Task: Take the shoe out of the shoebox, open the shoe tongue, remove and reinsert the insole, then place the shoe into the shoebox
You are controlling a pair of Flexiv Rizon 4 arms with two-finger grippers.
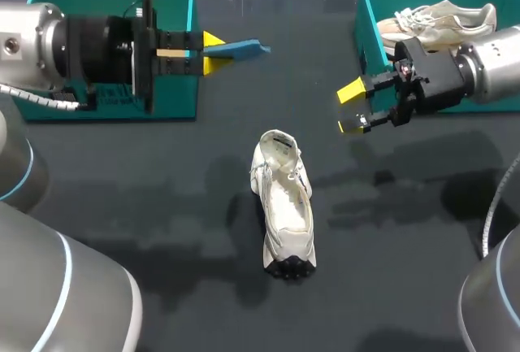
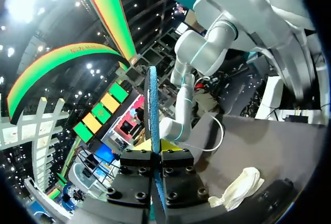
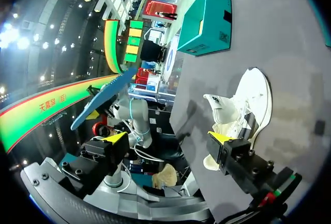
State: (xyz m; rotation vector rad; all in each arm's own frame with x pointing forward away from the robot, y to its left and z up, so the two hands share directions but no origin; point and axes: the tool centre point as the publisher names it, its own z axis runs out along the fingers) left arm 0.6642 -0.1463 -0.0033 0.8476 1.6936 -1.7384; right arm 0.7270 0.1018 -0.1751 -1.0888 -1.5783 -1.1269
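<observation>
Your left end effector [image 1: 213, 53] is clamped on the blue insole [image 1: 240, 48], which sticks out edge-on ahead of its fingers. Your right end effector [image 1: 351, 108] stands wide open; the white shoe [image 1: 284, 202] sits sole-down on the tabletop [image 1: 162, 206], below and ahead of it, touching neither end effector
</observation>
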